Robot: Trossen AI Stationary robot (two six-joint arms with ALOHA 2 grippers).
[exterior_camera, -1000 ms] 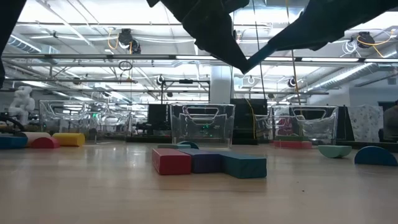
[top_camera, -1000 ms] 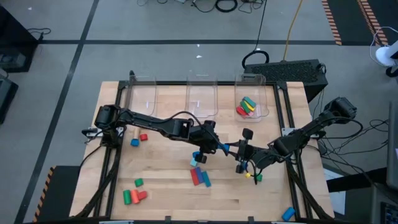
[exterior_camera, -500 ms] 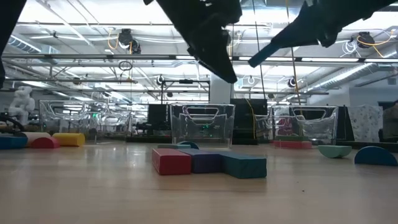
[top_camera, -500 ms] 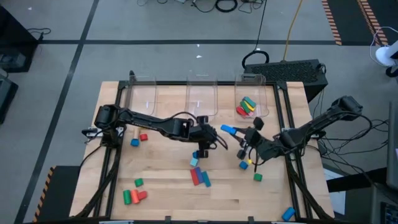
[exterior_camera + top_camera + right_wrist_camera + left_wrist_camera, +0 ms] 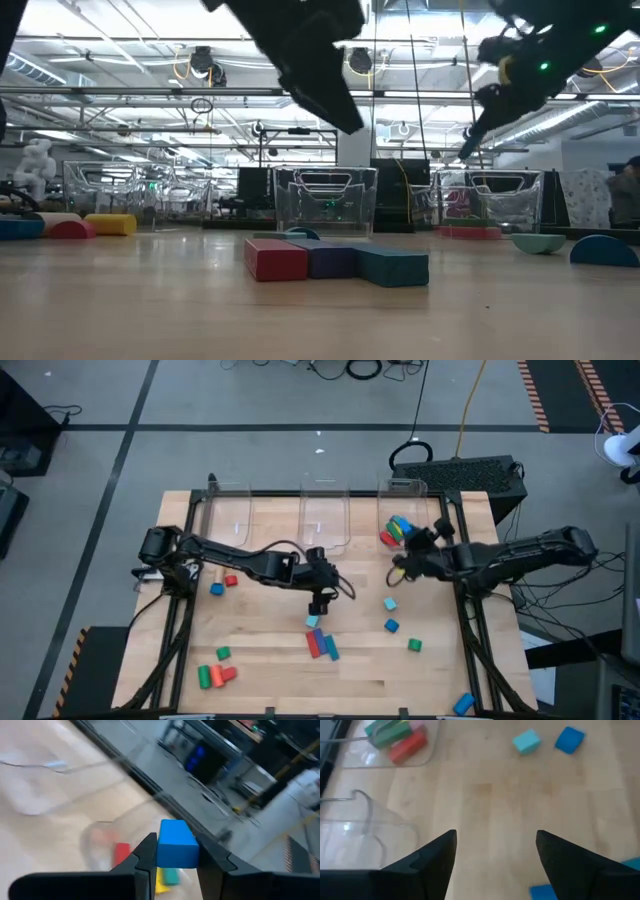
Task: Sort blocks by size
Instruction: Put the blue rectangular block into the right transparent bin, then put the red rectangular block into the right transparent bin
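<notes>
My right gripper [image 5: 408, 538] is shut on a blue block [image 5: 176, 845] and hangs over the right clear bin [image 5: 425, 510], which holds red, green and yellow blocks [image 5: 392, 536]. My left gripper [image 5: 320, 598] is open and empty above the table's middle, its fingers [image 5: 432, 860] spread over bare wood. A light blue cube [image 5: 390, 603], a blue cube [image 5: 391, 625] and a green cube [image 5: 414, 645] lie right of it. Red, blue and teal bars [image 5: 322, 644] lie side by side near the middle, also in the low view [image 5: 335, 262]. My right gripper pinches the blue block between its two fingers, one on each of two opposite sides [image 5: 161, 851]. The block sticks out past the fingertips. It is lifted clear, above the right bin's red and yellow blocks [image 5: 121, 854].
Two more clear bins [image 5: 325, 520] [image 5: 230, 515] stand at the far edge. Small blue and red blocks [image 5: 222, 585] lie at the left, green and red pieces [image 5: 215, 673] near the front left, and a blue piece [image 5: 462, 703] at the front right.
My right gripper has risen and gone from the table's middle toward the far edge, carrying the blue block over the right bin. My left gripper has drawn back a little toward the table's left.
</notes>
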